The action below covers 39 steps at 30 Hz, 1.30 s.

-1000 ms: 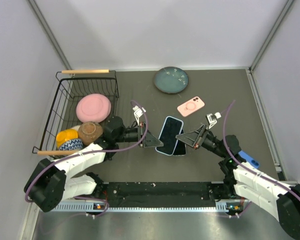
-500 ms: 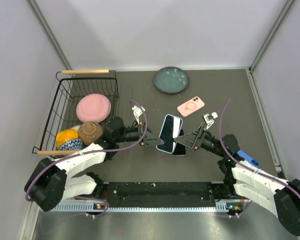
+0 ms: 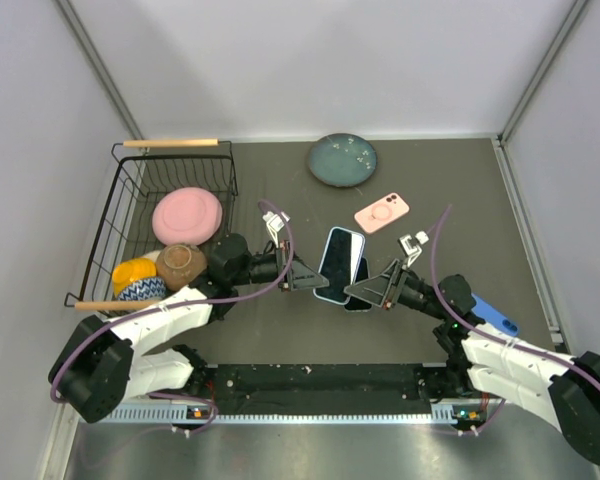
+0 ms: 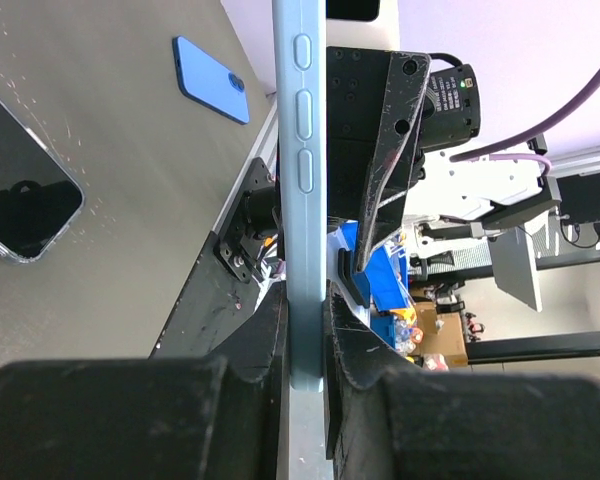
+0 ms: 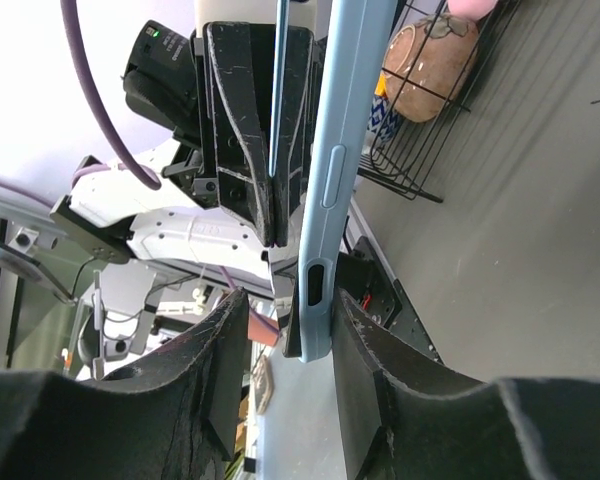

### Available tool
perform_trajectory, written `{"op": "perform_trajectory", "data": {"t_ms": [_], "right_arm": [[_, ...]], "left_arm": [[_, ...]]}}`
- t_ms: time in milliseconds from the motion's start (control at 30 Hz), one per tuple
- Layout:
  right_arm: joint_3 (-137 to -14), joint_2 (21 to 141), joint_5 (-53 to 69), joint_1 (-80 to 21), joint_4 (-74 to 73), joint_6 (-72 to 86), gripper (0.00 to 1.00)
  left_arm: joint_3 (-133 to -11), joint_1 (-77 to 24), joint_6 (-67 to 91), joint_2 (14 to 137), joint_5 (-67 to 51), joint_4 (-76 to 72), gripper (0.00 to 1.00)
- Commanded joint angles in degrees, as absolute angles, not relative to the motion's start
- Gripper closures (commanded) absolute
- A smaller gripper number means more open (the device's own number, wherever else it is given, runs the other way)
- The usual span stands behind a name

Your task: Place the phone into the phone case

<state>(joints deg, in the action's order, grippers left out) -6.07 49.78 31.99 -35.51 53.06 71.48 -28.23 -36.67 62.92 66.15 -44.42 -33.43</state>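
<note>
A light-blue, dark-screened slab phone (image 3: 339, 262) is held raised over the grey table (image 3: 460, 200), clamped by one long edge in the left gripper (image 3: 310, 283). The right gripper (image 3: 358, 291) is set slightly parted around the opposite edge, with a gap on one side. A sideways push there could twist the phone loose onto the black, clear-cased handset (image 4: 20, 190) beneath. Whether the held phone is already cased cannot be made out.

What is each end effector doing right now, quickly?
Left end effector: closed, holding the light blue phone by its edge.
Right end effector: open, straddling the same phone's edge, with a gap visible.
</note>
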Motion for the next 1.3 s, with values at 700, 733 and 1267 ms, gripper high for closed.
{"op": "perform_trajectory", "data": {"t_ms": [700,733,1267], "right_arm": [[-6.4,49.8,27.1,-38.1,59.4,79.8,1.00],[-6.2,49.7,26.6,-38.0,59.7,80.4,0.93],[-8.4,45.1,24.1,-38.1,51.7,76.1,0.96]], "left_arm": [[-34.6,-36.7,46.6,64.2,-38.7,-19.4,1.00],[-34.9,-36.7,45.9,64.0,-38.6,-18.3,1.00],[-34.7,-37.0,45.1,63.7,-41.0,-16.9,1.00]]}}
